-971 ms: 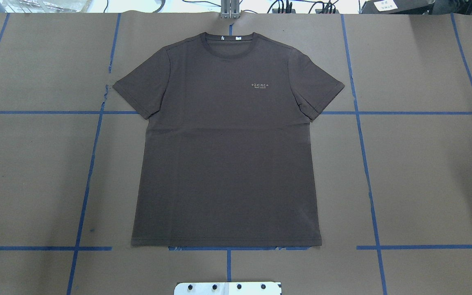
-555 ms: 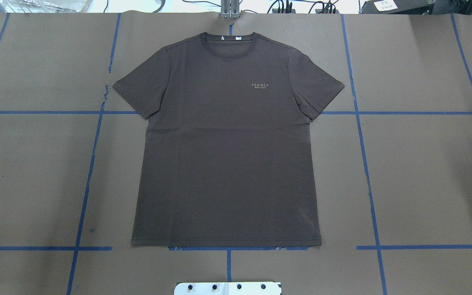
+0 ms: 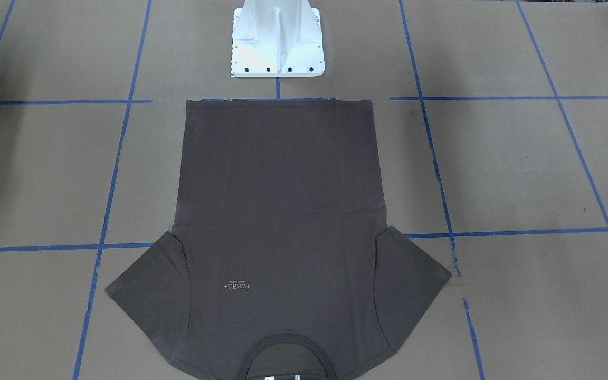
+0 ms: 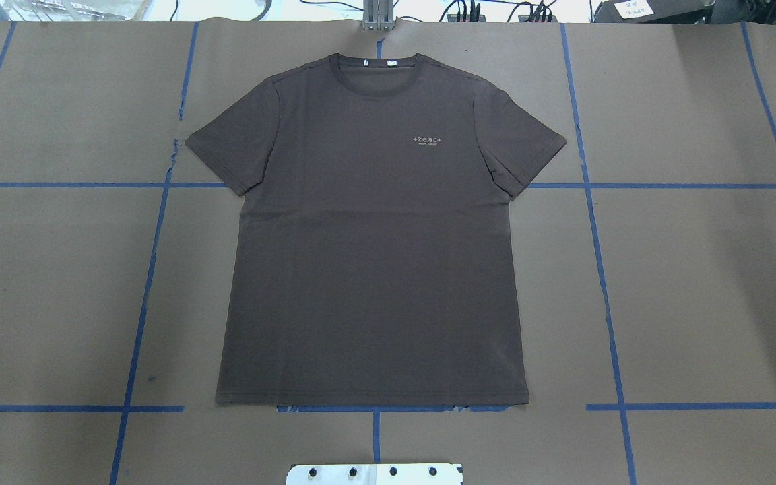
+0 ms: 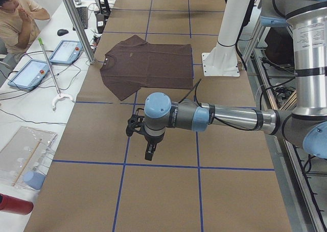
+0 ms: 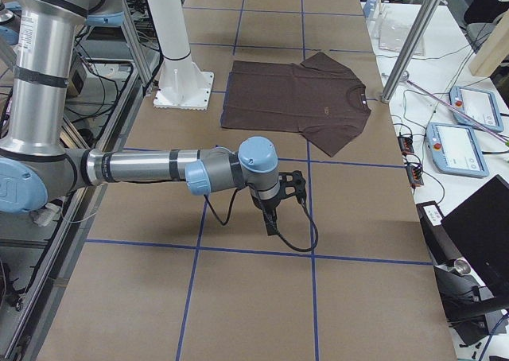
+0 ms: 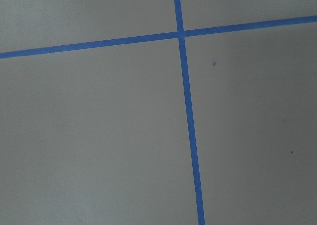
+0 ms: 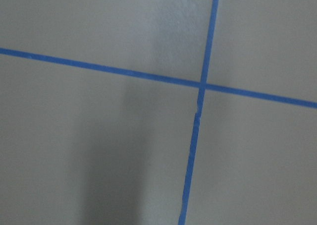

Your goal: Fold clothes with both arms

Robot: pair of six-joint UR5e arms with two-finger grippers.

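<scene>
The dark brown-grey T-shirt [image 4: 374, 256] lies flat and spread out on the table's middle, collar [image 4: 376, 67] at the far edge, hem toward the robot, pale logo [image 4: 427, 140] on the chest. It also shows in the front-facing view [image 3: 277, 200]. My left gripper [image 5: 149, 153] hangs over bare table well to the shirt's left side and shows only in the exterior left view. My right gripper [image 6: 272, 224] hangs over bare table on the shirt's right side and shows only in the exterior right view. I cannot tell whether either is open or shut. Both wrist views show only paper and blue tape.
Brown paper with a blue tape grid [image 4: 603, 283] covers the table. The white pedestal base [image 3: 277, 42] stands just behind the shirt's hem. A metal pole [image 6: 409, 47] and tablets [image 6: 457, 150] stand past the far edge. A seated person [image 5: 18, 17] is there too.
</scene>
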